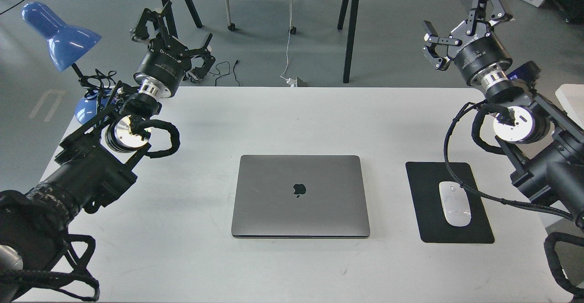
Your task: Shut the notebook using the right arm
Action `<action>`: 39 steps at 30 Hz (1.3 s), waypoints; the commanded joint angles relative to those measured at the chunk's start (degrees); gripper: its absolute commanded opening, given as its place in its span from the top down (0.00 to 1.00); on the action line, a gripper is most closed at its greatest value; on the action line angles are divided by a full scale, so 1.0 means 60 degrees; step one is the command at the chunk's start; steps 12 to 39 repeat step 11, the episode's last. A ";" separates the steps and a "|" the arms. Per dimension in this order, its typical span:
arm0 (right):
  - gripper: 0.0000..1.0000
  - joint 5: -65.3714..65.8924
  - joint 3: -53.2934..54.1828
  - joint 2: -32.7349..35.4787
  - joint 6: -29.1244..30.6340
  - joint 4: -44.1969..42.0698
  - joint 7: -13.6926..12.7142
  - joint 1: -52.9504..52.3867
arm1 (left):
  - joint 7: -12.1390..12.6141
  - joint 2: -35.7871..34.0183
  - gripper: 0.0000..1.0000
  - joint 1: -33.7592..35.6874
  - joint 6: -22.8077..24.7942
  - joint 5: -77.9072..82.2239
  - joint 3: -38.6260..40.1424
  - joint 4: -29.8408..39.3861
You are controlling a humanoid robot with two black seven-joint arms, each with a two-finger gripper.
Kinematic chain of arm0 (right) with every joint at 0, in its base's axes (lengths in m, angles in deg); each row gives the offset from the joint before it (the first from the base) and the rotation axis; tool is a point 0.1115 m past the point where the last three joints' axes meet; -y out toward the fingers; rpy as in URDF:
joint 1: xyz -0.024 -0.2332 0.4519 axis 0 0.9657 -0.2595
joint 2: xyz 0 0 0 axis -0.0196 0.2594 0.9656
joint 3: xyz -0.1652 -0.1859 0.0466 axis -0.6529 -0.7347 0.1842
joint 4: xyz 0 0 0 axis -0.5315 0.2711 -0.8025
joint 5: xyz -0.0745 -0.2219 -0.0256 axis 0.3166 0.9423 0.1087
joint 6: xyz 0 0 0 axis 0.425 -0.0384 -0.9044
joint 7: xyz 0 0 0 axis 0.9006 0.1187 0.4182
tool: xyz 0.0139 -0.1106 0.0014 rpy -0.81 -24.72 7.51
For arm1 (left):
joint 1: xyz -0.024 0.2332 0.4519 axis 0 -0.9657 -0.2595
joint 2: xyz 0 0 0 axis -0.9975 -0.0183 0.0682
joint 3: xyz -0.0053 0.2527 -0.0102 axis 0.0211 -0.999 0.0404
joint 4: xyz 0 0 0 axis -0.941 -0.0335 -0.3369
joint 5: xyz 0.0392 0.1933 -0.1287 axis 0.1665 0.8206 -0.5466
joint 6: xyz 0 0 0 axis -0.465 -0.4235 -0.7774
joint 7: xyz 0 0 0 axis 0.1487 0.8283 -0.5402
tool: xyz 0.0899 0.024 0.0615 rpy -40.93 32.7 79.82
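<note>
My right arm's black two-finger gripper (461,22) hangs released, fingers spread wide and holding nothing, raised past the far right corner of the white table (191,257). The space-grey metal notebook (300,195) lies shut at mid-table, lid logo up, beside a black mouse pad (422,202). My left gripper (175,36) is likewise spread, grasping nothing; its fingertips show clearly against the grey floor.

Grey floor (388,29) behind a white table (182,257); blue lamp (59,36) at its corner.
</note>
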 commanded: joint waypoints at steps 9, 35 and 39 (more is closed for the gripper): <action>0.00 -0.0725 -0.0073 -0.0024 -0.0017 -0.0793 -0.0116 0.0416 | -0.0001 -0.0015 0.00 0.0000 0.0000 0.0000 0.0014 0.0000; 0.00 -0.0710 -0.0074 -0.0038 -0.0003 -0.0779 -0.0116 0.0416 | -0.0001 0.0000 0.00 0.0000 0.0000 0.0000 -0.0001 0.0000; 0.00 -0.0710 -0.0074 -0.0038 -0.0003 -0.0779 -0.0116 0.0416 | -0.0001 0.0000 0.00 0.0000 0.0000 0.0000 -0.0001 0.0000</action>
